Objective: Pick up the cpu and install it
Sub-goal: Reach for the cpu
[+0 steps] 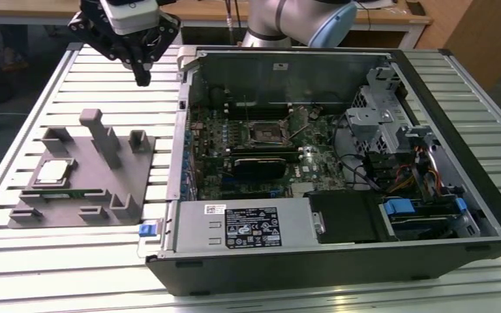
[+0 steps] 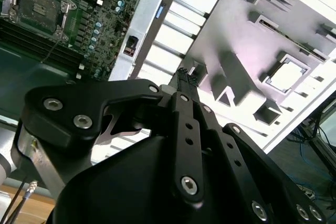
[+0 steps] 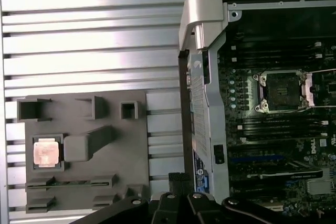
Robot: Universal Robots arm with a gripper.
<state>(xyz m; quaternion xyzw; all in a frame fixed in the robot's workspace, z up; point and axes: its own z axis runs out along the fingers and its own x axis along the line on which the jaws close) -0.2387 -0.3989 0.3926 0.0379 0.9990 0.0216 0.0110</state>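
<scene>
Over on the exterior view's left, the cpu [image 1: 52,171] lies flat in its recess in the grey tray [image 1: 102,199], with nothing touching it. Moving right, the gripper [image 1: 143,79] hangs high over the slatted table [image 1: 24,261], between tray and case and well clear of the cpu, its fingers pinched together on nothing. Further right, the open case [image 1: 338,261] lies on its side, with the socket [image 1: 268,132] mid-board.

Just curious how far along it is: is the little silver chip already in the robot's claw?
No, the cpu lies in the grey holder tray, while the gripper hangs well apart from it.
</scene>
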